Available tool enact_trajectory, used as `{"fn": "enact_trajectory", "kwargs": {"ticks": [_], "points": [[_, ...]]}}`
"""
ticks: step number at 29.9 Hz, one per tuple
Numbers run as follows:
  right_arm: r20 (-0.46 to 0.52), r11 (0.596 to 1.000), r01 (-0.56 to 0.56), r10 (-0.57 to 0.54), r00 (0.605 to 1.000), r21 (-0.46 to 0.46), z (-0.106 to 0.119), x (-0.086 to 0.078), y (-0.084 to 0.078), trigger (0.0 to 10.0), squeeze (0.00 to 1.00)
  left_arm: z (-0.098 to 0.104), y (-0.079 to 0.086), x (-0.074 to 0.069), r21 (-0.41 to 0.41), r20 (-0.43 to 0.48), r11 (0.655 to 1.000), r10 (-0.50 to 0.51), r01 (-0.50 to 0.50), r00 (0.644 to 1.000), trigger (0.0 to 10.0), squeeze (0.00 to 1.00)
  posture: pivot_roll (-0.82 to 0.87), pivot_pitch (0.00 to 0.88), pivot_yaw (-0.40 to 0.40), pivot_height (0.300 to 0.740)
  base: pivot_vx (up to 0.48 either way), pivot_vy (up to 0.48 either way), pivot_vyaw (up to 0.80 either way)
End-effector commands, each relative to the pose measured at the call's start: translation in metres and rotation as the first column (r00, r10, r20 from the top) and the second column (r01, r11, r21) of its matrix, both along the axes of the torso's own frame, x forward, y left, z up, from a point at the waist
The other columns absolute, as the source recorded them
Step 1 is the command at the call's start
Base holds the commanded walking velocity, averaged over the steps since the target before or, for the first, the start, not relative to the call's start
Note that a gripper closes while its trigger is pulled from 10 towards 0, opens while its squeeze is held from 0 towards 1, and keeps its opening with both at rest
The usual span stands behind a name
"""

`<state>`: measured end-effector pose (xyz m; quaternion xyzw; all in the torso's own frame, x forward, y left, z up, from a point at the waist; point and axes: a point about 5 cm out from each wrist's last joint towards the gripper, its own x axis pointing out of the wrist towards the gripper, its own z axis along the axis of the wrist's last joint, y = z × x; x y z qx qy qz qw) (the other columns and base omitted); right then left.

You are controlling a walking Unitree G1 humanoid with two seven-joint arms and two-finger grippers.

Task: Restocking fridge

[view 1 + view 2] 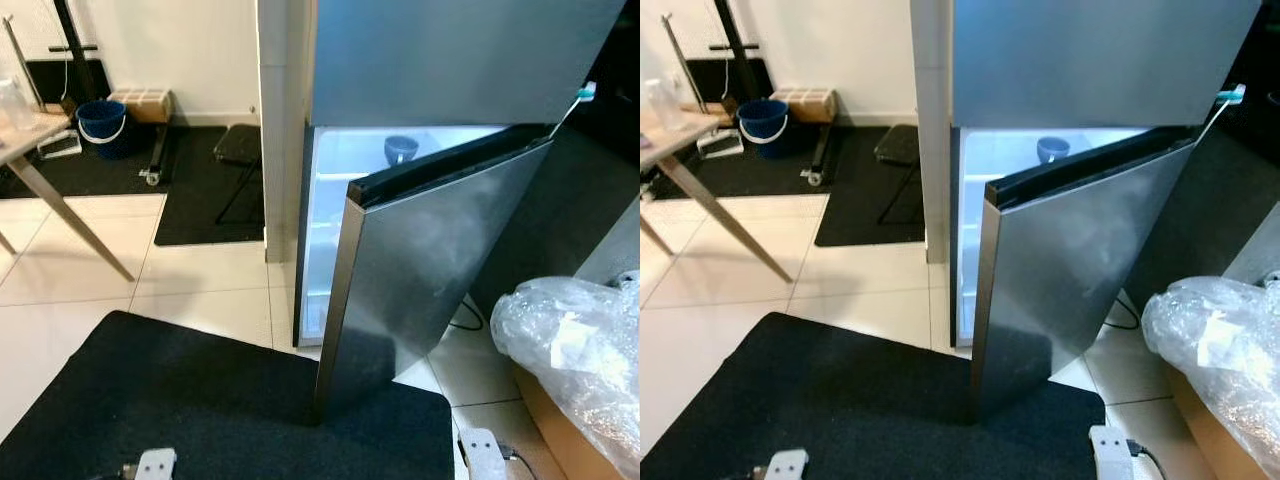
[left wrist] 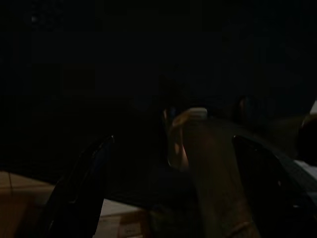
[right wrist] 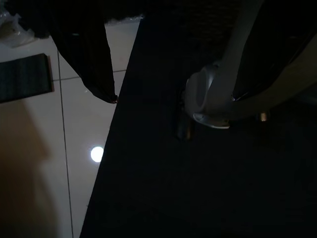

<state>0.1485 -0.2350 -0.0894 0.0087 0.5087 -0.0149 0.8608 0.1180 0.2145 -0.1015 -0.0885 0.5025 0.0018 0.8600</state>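
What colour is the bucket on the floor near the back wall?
The bucket is blue with a white handle, clearest in the right eye view.

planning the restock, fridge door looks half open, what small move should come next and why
Probably swing the lower fridge door wider first. It stands only partly open, covering most of the lit compartment where a blue bowl sits on a shelf. Both arms hang low over the black mat, holding nothing for the fridge that I can see.

Both arms low — left tool (image 2: 168, 188) agape
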Motion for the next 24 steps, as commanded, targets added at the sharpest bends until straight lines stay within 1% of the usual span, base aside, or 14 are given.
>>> {"fn": "enact_trajectory", "kwargs": {"ticks": [1,3,5,8,19,24], "points": [[-0.005,1.000,0.012,-0.012,1.000,-0.006,-0.0002,-0.0007,-0.0011,10.0,0.00,0.0000,-0.0043,0.0031,-0.011,0.007,1.000,0.016,-0.016,1.000,10.0,0.00,0.10,0.000,-0.028,0.740,0.337,0.000,0.00],[-0.026,1.000,0.021,-0.021,0.999,-0.008,-0.0024,-0.0069,-0.0020,10.0,0.00,0.0006,-0.0065,0.0065,-0.021,0.015,0.999,0.025,-0.025,1.000,10.0,0.00,0.10,0.000,-0.030,0.740,0.351,0.000,0.00],[-0.029,1.000,0.022,-0.023,0.999,-0.007,-0.0027,-0.0078,-0.0020,10.0,0.00,0.0009,-0.0071,0.0078,-0.022,0.018,1.000,0.022,-0.021,1.000,10.0,0.00,0.10,0.000,-0.029,0.740,0.354,0.000,0.00],[-0.030,1.000,0.026,-0.026,0.999,-0.005,-0.0030,-0.0086,-0.0019,10.0,0.00,0.0015,-0.0081,0.0102,-0.024,0.024,1.000,0.015,-0.014,1.000,10.0,0.00,0.10,0.000,-0.027,0.740,0.354,0.000,0.00],[-0.027,0.999,0.037,-0.037,0.999,0.000,-0.0035,-0.0093,-0.0008,10.0,0.00,0.0022,-0.0076,0.0117,-0.020,0.027,1.000,-0.007,0.007,1.000,10.0,0.00,0.10,0.000,-0.020,0.740,0.354,0.000,0.00],[-0.020,0.999,0.049,-0.049,0.999,-0.005,-0.0027,-0.0088,-0.0032,10.0,0.00,0.0023,-0.0088,0.0124,-0.020,0.031,1.000,-0.011,0.012,0.999,10.0,0.00,0.10,0.000,-0.020,0.740,0.350,0.000,0.00]]}}
